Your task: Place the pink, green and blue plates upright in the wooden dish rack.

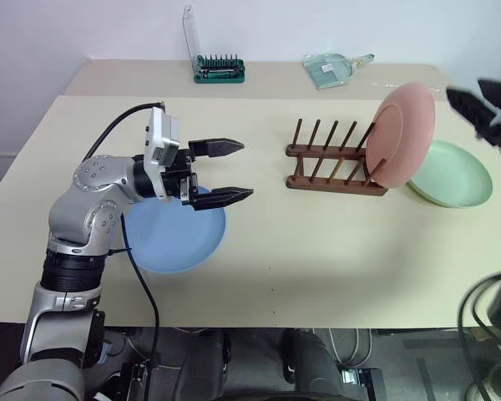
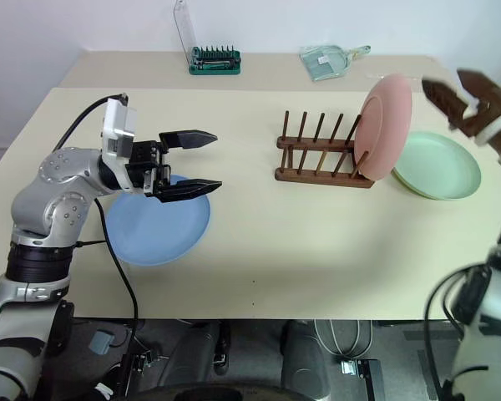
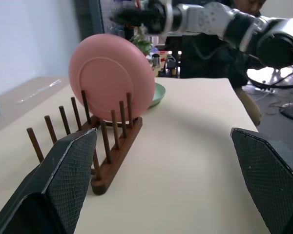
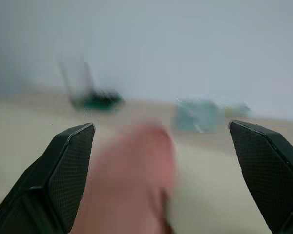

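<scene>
Pink plate (image 1: 402, 134) stands upright at the right end of the wooden dish rack (image 1: 332, 159), centre-right of the head view, leaning between the last pegs. Other slots bare.

Green plate (image 1: 452, 174) lies flat on the desk (image 1: 317, 251) just right of the rack, its left edge tucked behind the pink plate.

Blue plate (image 1: 177, 236) lies flat at lower left.

Left gripper (image 1: 232, 171) hovers above the blue plate's far rim, pointing toward the rack, jaws wide, nothing between them.

Right gripper (image 2: 468, 93) at the upper right edge, just beside the pink plate's top, apart from it; jaws spread wide, empty.
</scene>
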Robot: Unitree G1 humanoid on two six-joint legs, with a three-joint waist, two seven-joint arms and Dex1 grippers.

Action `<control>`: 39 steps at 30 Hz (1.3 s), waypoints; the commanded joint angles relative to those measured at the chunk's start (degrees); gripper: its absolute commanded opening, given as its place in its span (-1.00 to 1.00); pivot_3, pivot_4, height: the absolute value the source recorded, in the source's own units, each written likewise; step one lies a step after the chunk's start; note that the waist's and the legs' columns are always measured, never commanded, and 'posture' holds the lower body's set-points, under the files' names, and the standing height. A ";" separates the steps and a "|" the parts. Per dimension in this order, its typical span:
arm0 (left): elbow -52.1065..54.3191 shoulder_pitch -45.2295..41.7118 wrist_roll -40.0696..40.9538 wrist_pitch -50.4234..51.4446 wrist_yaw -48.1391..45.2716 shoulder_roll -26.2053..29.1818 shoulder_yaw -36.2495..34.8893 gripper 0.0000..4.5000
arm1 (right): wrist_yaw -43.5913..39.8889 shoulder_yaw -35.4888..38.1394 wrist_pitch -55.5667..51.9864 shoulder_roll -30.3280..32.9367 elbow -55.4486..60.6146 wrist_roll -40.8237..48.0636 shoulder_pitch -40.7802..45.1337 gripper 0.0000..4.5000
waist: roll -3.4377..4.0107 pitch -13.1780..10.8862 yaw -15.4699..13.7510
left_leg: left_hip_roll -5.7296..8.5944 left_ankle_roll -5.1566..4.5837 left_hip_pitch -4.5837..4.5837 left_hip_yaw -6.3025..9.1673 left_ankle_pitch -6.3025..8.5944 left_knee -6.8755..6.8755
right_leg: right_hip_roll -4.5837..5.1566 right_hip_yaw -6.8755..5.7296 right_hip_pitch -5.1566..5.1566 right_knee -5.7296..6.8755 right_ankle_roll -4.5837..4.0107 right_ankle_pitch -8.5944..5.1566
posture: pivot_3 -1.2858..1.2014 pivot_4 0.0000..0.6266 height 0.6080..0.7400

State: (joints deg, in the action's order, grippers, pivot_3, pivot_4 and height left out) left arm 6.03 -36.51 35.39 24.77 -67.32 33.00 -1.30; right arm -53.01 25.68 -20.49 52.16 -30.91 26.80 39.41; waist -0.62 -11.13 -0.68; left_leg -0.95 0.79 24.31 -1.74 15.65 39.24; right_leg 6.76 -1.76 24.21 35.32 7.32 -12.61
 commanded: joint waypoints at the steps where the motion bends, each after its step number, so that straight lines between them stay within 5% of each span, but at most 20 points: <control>1: 2.11 -1.00 2.01 -0.40 0.56 -0.72 -1.68 1.00 | 2.89 1.32 -0.25 5.25 7.92 -2.97 -4.52 0.99 | 0.05 0.03 0.08 | 0.00 0.00 -0.01 -0.01 0.00 0.00 | 0.00 0.01 0.00 0.03 0.00 0.00 | 0.03 -0.52 0.76; 9: -1.34 -3.87 2.25 -0.06 0.73 -3.61 -0.45 1.00 | -1.22 -8.90 -5.25 10.19 12.90 -9.96 -17.20 0.99 | 0.03 0.09 0.48 | -0.01 -0.05 -0.17 -0.03 0.03 0.00 | -0.01 0.07 -0.04 0.14 -0.01 0.00 | 0.03 -0.52 0.76; 23: 4.28 0.92 -2.94 1.71 5.64 -2.54 3.59 1.00 | 5.71 -22.99 6.13 1.10 -13.26 -23.49 -0.98 0.99 | 0.05 0.08 1.35 | 0.00 -0.03 -0.14 0.00 0.02 -0.04 | -0.01 0.07 -0.03 0.08 -0.01 -0.01 | 0.03 -0.52 0.76; 27: 5.13 1.38 -2.53 2.07 6.17 -2.11 3.43 1.00 | 6.81 -24.94 8.06 -0.12 -19.72 -26.26 1.77 0.47 | 0.05 0.08 1.38 | 0.00 0.02 -0.14 -0.01 -0.01 -0.04 | -0.01 0.07 -0.03 0.07 -0.01 -0.01 | 0.03 -0.52 0.76; 33: 4.40 0.95 -2.71 1.82 6.09 -1.66 3.45 1.00 | 9.05 -24.69 9.97 -0.12 -23.29 -27.90 4.91 -0.86 | 0.05 0.08 1.34 | 0.00 0.02 -0.14 -0.01 -0.01 -0.02 | -0.01 0.07 -0.05 0.06 -0.01 -0.01 | 0.03 -0.52 0.76; 34: 4.32 0.90 -2.81 1.70 6.12 -1.76 3.57 1.00 | 10.29 -24.38 10.97 0.01 -23.49 -28.18 5.50 -0.98 | 0.05 0.08 1.38 | 0.00 0.02 -0.14 -0.02 -0.01 -0.02 | -0.01 0.07 -0.05 0.06 -0.01 -0.01 | 0.03 -0.52 0.76; 39: 3.37 0.12 -3.33 1.10 6.07 -2.36 3.98 1.00 | 28.13 -19.37 20.67 1.11 -25.91 -28.65 13.54 -0.98 | 0.13 0.03 1.37 | 0.00 0.12 -0.14 -0.02 -0.07 -0.03 | -0.01 0.07 -0.04 0.05 -0.01 -0.01 | 0.03 -0.52 0.76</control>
State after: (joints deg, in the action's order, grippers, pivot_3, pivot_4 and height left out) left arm 8.71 -34.91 32.17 26.96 -61.17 30.83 3.00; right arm -31.18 2.67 -4.09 51.13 -57.52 -1.92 48.98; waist -0.49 -11.10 0.69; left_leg -0.95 0.93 24.20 -1.77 15.57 39.21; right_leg 6.76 -1.68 24.21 35.37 7.31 -12.61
